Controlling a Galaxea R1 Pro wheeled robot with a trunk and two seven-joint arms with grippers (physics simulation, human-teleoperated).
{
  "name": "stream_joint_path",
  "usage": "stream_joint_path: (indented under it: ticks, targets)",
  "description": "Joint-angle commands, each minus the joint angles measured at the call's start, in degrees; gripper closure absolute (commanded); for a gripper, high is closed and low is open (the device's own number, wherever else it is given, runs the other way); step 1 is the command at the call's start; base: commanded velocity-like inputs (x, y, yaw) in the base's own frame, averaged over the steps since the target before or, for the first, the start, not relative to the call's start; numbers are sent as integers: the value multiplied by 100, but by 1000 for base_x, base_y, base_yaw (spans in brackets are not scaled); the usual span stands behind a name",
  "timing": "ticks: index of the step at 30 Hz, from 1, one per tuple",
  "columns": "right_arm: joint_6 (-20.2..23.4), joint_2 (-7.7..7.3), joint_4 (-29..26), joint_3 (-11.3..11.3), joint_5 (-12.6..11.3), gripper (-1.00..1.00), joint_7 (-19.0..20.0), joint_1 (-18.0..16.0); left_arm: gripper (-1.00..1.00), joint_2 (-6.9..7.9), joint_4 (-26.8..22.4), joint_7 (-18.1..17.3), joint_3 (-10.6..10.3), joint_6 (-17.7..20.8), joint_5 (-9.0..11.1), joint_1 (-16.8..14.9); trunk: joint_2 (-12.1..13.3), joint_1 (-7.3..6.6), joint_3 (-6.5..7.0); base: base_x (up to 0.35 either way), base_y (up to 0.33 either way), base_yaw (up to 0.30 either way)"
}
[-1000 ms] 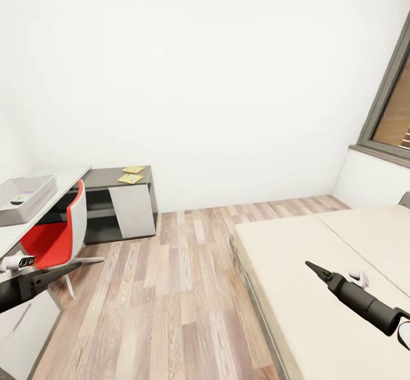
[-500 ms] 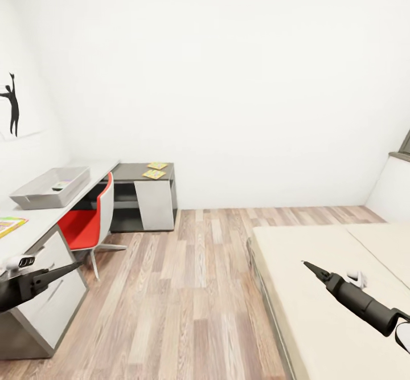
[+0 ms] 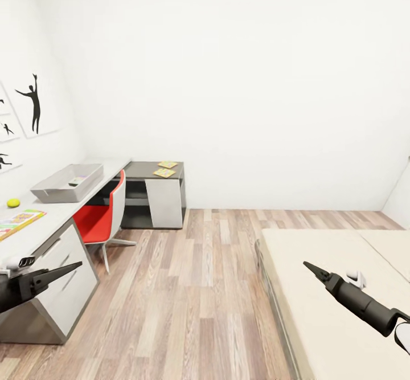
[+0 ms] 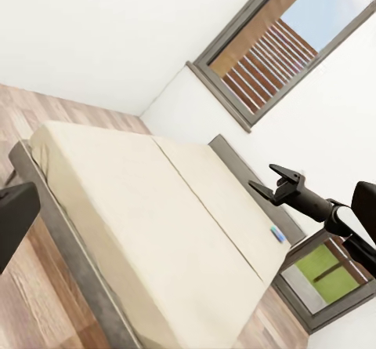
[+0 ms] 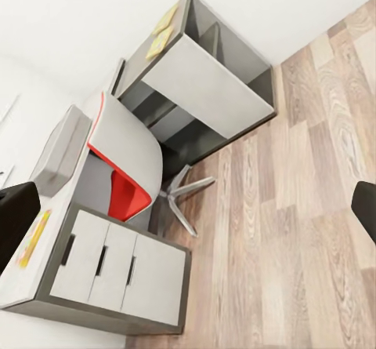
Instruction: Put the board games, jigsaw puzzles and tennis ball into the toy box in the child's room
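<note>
Toy box: sat on the table at left of the head frame, middle height; some small item lay inside, too small to identify.
Tennis ball: on the light table top at the far left edge, near the toy box but apart from it.
Board game: 1 flat bright-printed box lay on the table, lower left, below the ball.
Jigsaw puzzles: 2 thin squares on the dark corner section, centre-left of frame, well apart from the toy box.
Bed: lower right; cream mattress, no game box made out on the part seen.
Left gripper: lower left, held over the table's front corner; looked empty, jaws open or closed could not be told.
Right gripper: lower right above the bed; looked empty, jaw state likewise could not be told.
Red chair: tucked at the table between drawers and corner section.
Step (judged): in transit, robot facing the bare far wall, nothing carried.
Next move (judged): drive closer to the table, then reach for 1 loose toy, the ball or the game being nearest the box.
</note>
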Motion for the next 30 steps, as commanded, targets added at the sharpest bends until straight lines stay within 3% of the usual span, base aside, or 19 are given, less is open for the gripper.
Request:
stream_joint_path:
  ticks: [1,15,30]
  targets:
    - [40,0,0,-8,-30,-100,4,-5,-100,1,-2,-25,1,61,-7,-5,-13,3,-13,-73,-62,7]
    - [40,0,0,-8,-30,-100,4,-4,-100,1,-2,-25,1,61,-7,-5,-13,3,-12,-14,-12,-1]
    - [41,0,0,-11,-30,-100,4,-5,-100,1,-2,-25,1,61,-7,-5,-13,3,30,-26,0,-78]
